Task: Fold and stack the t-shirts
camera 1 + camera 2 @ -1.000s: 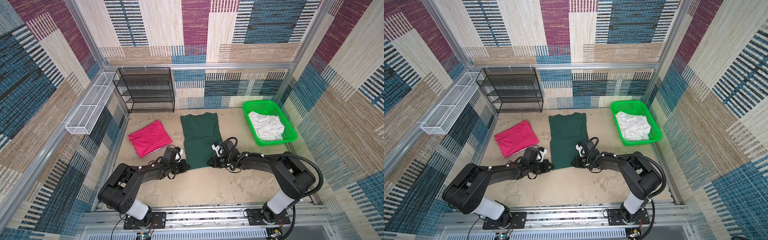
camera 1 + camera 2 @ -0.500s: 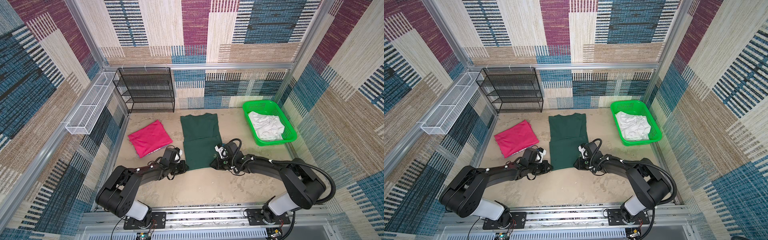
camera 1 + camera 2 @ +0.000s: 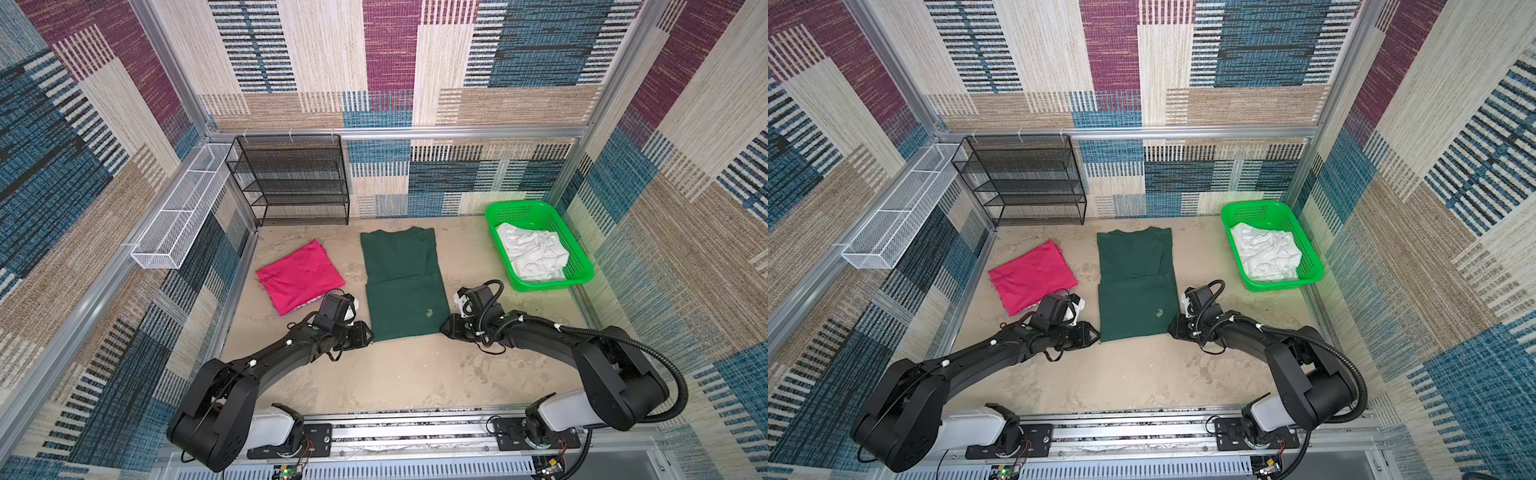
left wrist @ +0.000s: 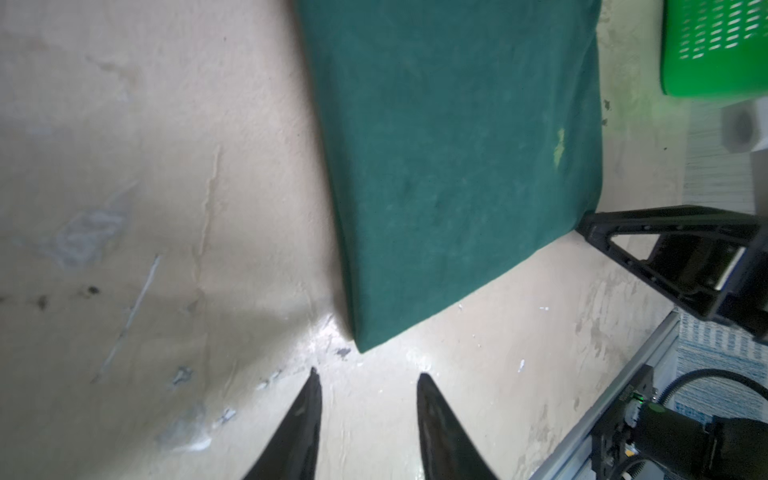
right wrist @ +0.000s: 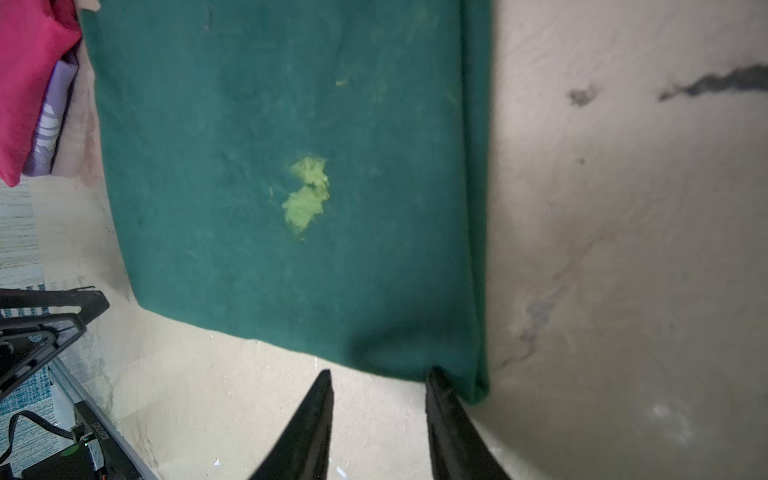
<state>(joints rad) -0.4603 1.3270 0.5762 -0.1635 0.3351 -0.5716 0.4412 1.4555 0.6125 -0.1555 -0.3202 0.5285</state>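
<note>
Beige tabletop (image 3: 399,374) bears green basket (image 3: 552,285) holding crumpled white cloth (image 3: 532,257); left hand (image 4: 365,374), right hand (image 5: 378,370) gape empty.

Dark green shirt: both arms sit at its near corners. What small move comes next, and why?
Probably slide both open jaws onto the near corners of the dark green shirt and close, to fold it. The left jaws sit just short of a corner; the right jaws touch the hem.

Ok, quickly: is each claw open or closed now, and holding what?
Left claw: open, empty.
Right claw: open, empty, one tip at the green t-shirt.
</note>
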